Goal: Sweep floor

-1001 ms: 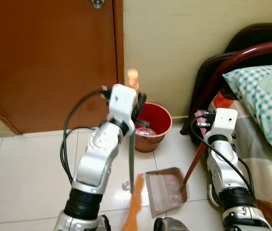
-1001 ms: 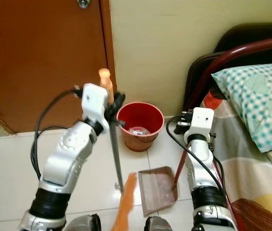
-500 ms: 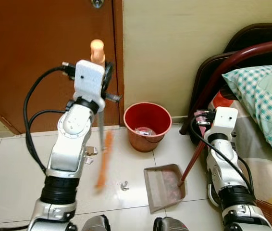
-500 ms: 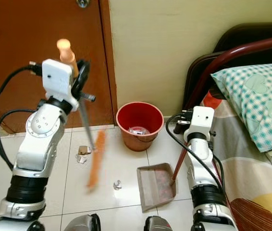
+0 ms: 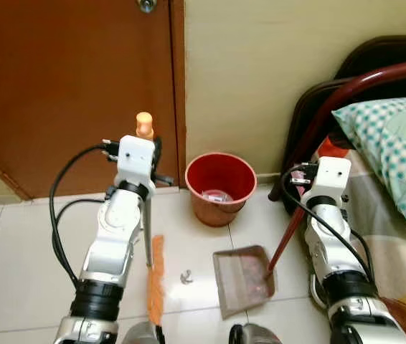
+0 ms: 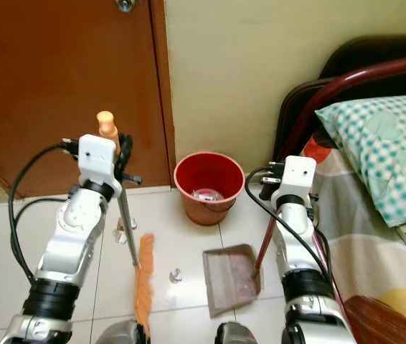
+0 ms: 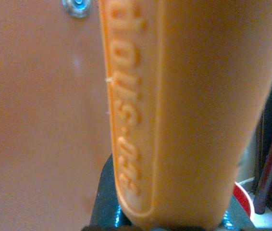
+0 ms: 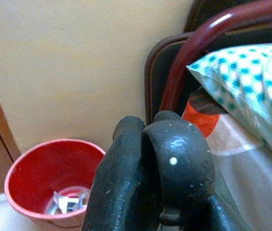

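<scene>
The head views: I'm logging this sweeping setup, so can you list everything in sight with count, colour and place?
Broom: one, orange bristles and grip, grey shaft, head on the floor left of the dustpan.
Dustpan: one, brownish pan with dark red handle, on the floor below the bucket.
Bucket: one, red, by the wall, scraps inside.
Crumpled scrap: one, silvery, on the floor between broom and dustpan.
Door: one, brown, left.
Wall: cream, behind the bucket.
Floor: white tiles.
Bed: one, dark frame, right.
Pillow: one, teal-checked, on the bed.
Left gripper: shut on the broom's shaft.
Right gripper: shut on the dustpan's handle.
</scene>
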